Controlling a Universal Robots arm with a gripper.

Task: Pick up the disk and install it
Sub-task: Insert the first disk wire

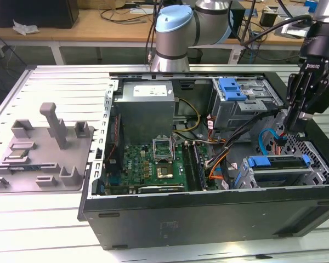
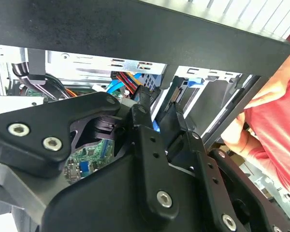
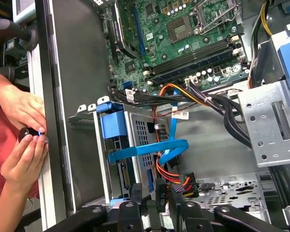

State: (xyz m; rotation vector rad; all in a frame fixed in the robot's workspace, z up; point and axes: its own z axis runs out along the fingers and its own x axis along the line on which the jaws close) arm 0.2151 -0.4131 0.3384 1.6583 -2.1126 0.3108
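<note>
The disk (image 1: pixel 278 162) sits in the drive cage in the corner of the open computer case (image 1: pixel 208 211) at the exterior view's right. Its blue carrier rail faces up, and the cage hides most of its silver body. In the first wrist view the disk (image 3: pixel 114 124) shows as a blue end piece in the perforated cage. My gripper (image 1: pixel 296 125) hangs just above and behind that cage, apart from the disk. Its fingers stand slightly open with nothing between them in both wrist views (image 2: pixel 159 106) (image 3: pixel 148 194), close to a black cable plug (image 3: pixel 176 186).
A person's hands (image 3: pixel 21 130) and red sleeve (image 2: pixel 280 125) are at the outside of the case wall near my gripper. A thin blue cable (image 1: pixel 265 139), cable bundles, the motherboard (image 1: pixel 153 164) and a second cage with a blue bracket (image 1: pixel 233 87) fill the case. A grey fixture (image 1: pixel 44 148) lies at the left.
</note>
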